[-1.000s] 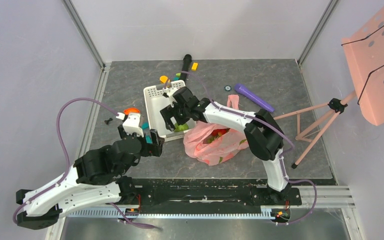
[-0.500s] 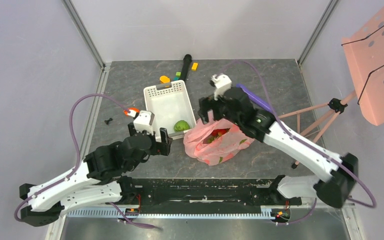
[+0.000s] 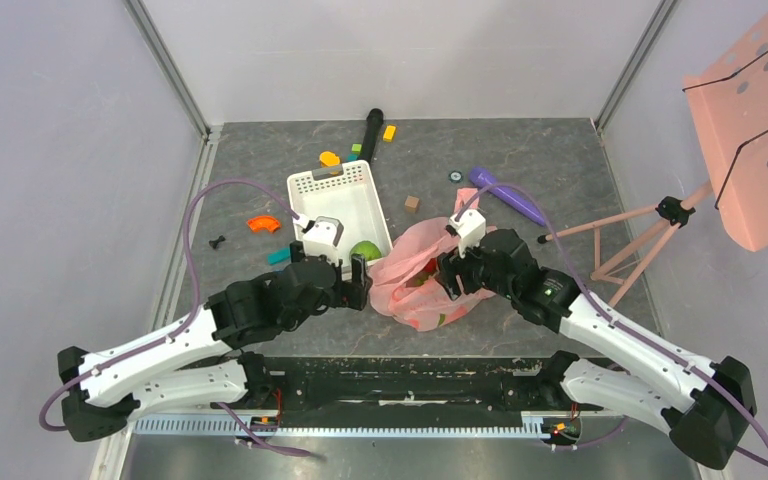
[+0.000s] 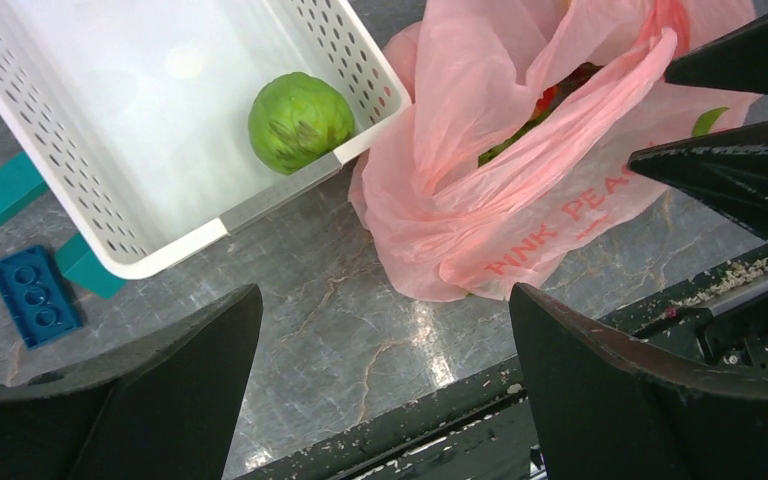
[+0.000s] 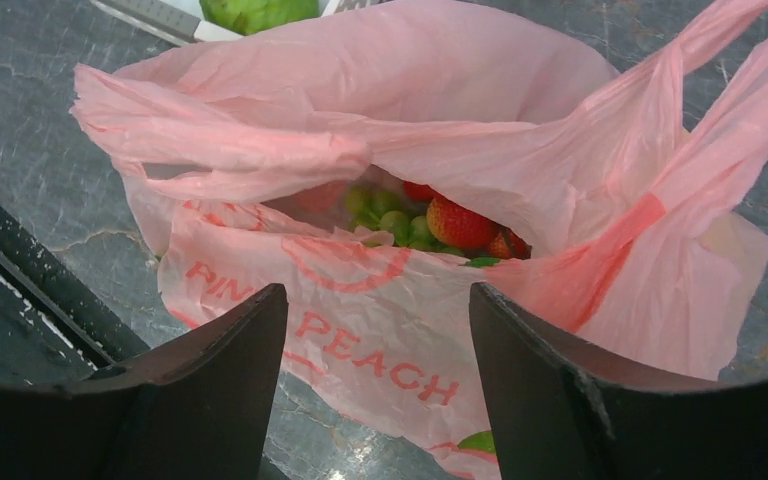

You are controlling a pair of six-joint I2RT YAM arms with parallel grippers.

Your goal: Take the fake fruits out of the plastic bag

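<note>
The pink plastic bag (image 3: pixel 422 290) lies open on the grey table beside the white basket (image 3: pixel 305 190). In the right wrist view its mouth (image 5: pixel 380 150) shows red strawberries (image 5: pixel 457 222) and small green berries (image 5: pixel 390 215) inside. A green leaf is printed on the bag's wall. A green cabbage (image 3: pixel 365 250) sits in the basket's near corner and shows in the left wrist view (image 4: pixel 300 122). My right gripper (image 3: pixel 442 275) is open and empty just above the bag (image 5: pixel 378 295). My left gripper (image 3: pixel 358 282) is open and empty, left of the bag (image 4: pixel 385 300).
A purple cylinder (image 3: pixel 508 195), a brown cube (image 3: pixel 413 203), a black cylinder (image 3: pixel 372 130) and small coloured blocks (image 3: pixel 262 224) lie around the basket. Teal and blue blocks (image 4: pixel 30 295) lie by its near left side. A pink music stand (image 3: pixel 750 130) stands at the right. A black rail (image 3: pixel 400 385) runs along the near edge.
My right gripper left the basket, where the green cabbage now lies, and swung back over the bag's mouth. My left gripper moved right, close to the bag.
</note>
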